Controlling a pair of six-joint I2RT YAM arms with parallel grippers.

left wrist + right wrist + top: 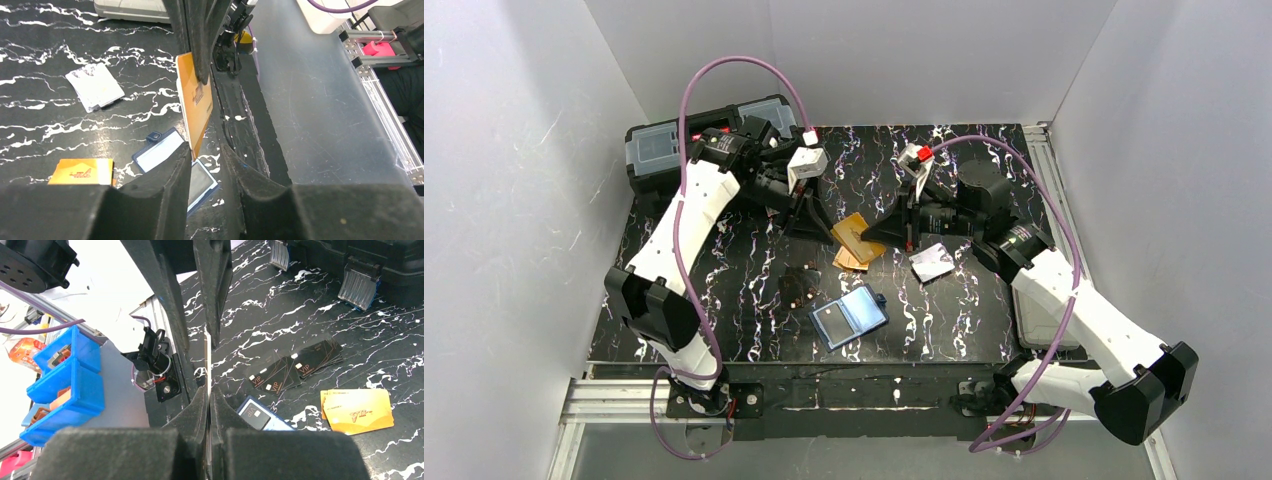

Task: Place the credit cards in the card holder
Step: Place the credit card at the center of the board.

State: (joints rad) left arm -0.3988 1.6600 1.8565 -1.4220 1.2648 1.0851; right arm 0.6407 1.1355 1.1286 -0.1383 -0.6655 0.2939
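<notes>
Right end effector (pixel 208 392) pinches the upright orange card (pixel 196 102) between its fingers.

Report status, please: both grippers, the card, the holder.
Right gripper shut on orange card, card on edge. Left gripper open, straddling it. Holder lies open, flat. Nothing seen blocking it.

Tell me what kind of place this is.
Likely a robotics lab work cell: white walls box in a black marbled table, aluminium rails frame its near edge, and blue parts bins stand nearby.
</notes>
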